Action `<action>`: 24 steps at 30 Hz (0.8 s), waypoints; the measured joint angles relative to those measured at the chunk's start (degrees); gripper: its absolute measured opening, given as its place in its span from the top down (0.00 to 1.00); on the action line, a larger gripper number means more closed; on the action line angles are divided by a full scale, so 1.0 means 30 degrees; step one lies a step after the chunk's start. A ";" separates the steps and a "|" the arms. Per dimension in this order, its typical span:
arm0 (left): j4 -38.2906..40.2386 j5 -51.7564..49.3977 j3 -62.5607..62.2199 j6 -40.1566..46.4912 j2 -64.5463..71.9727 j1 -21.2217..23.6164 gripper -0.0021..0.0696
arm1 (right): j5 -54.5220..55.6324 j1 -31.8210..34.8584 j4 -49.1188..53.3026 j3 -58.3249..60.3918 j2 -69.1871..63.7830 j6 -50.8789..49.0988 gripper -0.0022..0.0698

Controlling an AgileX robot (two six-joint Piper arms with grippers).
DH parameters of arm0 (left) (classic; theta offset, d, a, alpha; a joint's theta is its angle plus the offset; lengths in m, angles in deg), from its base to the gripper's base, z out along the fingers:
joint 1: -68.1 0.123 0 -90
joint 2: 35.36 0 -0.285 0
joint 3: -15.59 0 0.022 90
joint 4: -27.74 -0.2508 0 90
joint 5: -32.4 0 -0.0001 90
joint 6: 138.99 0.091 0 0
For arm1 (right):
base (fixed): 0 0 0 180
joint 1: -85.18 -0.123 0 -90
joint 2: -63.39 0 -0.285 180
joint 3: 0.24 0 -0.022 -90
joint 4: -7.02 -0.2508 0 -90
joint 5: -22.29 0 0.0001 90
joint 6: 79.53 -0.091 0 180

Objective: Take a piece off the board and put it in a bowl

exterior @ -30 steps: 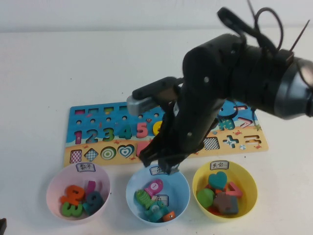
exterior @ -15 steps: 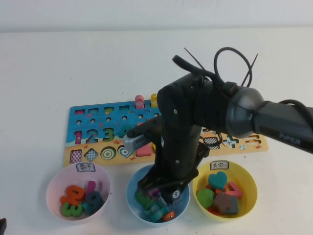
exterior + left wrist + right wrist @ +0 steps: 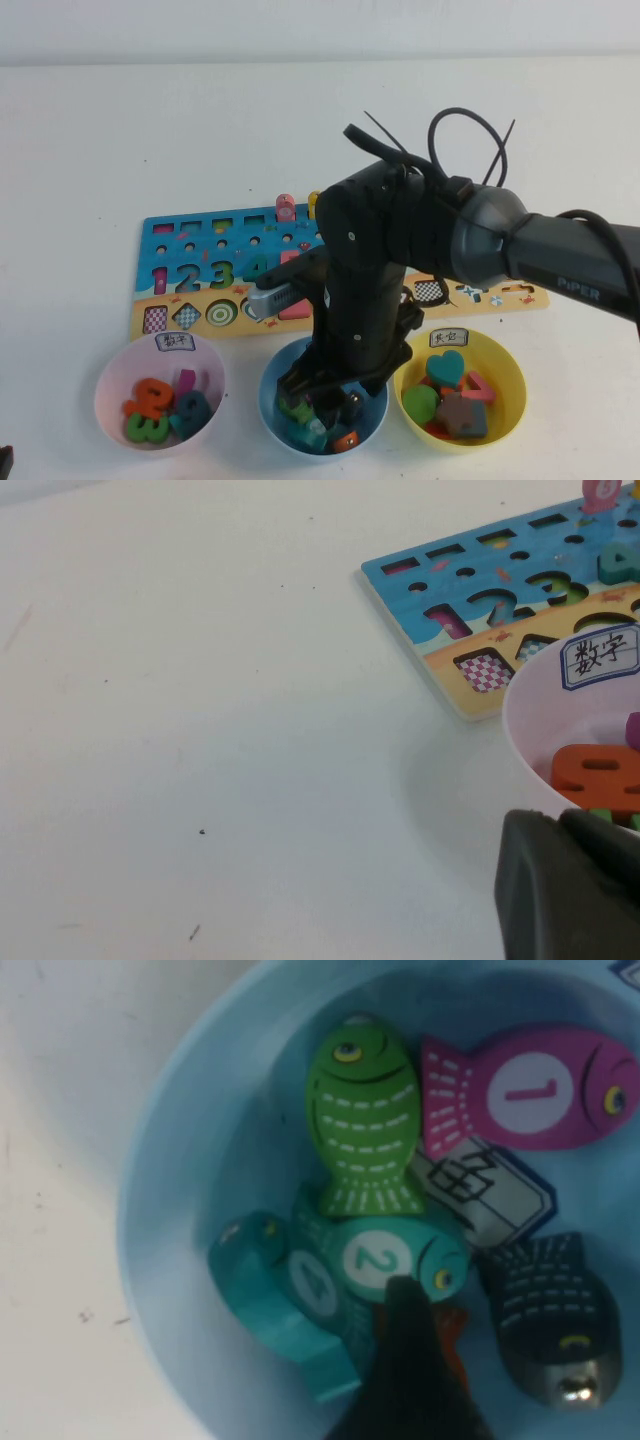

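My right gripper (image 3: 335,398) reaches down inside the light blue bowl (image 3: 268,385), in front of the board (image 3: 190,250). In the right wrist view one dark finger (image 3: 405,1360) shows; the other is out of view. The blackish teal fish-shaped piece (image 3: 545,1305) lies on the floor of the light blue bowl (image 3: 170,1160), a small gap away from that finger, so the gripper looks open and empty. The piece shows as a dark spot in the high view (image 3: 355,405). My left gripper (image 3: 570,880) is shut and empty beside the pink bowl (image 3: 530,710).
Green (image 3: 360,1120), magenta (image 3: 530,1090) and teal (image 3: 380,1260) fish pieces also lie in the blue bowl. The pink bowl (image 3: 110,375) holds numbers, and the yellow bowl (image 3: 510,375) holds shapes. A pink peg (image 3: 285,207) stands at the board's far edge. My right arm covers the middle of the board.
My right arm swung from above the board's near edge down into the blue bowl. The dark piece, carried at the fingertips before, now lies loose on the bowl's floor.
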 joint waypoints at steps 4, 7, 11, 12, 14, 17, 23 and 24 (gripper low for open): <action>0.0000 0.0000 0.0000 0.0000 0.0000 0.0000 0.98 | 0.0110 -0.0052 -0.0029 0.0047 0.0845 0.0000 0.39; 0.0000 0.0000 0.0000 0.0000 0.0000 0.0000 0.98 | 0.0108 -0.0052 -0.0029 0.0137 0.2399 0.0000 0.52; 0.0000 0.0000 0.0000 0.0000 0.0000 0.0000 0.98 | 0.0108 -0.0052 0.0131 0.0526 0.5296 0.0000 0.78; 0.0000 0.0000 0.0000 0.0000 0.0000 0.0000 0.98 | 0.0108 -0.0052 0.0303 0.0839 0.6119 0.0000 0.85; 0.0000 0.0000 0.0000 0.0000 0.0000 0.0000 0.98 | 0.0108 -0.0052 0.0668 0.1530 0.7573 0.0000 0.93; 0.0000 0.0000 0.0000 0.0000 0.0000 0.0000 0.98 | 0.0242 -0.0052 0.1299 0.3067 0.9960 0.0000 0.97; 0.0000 0.0000 0.0000 0.0000 0.0000 0.0000 0.98 | 0.2317 -0.0052 0.1658 0.7501 1.4821 0.0000 0.99; 0.0000 0.0000 0.0000 0.0000 0.0000 0.0000 0.98 | 0.2791 -0.0052 0.1658 0.8485 1.5642 0.0000 0.99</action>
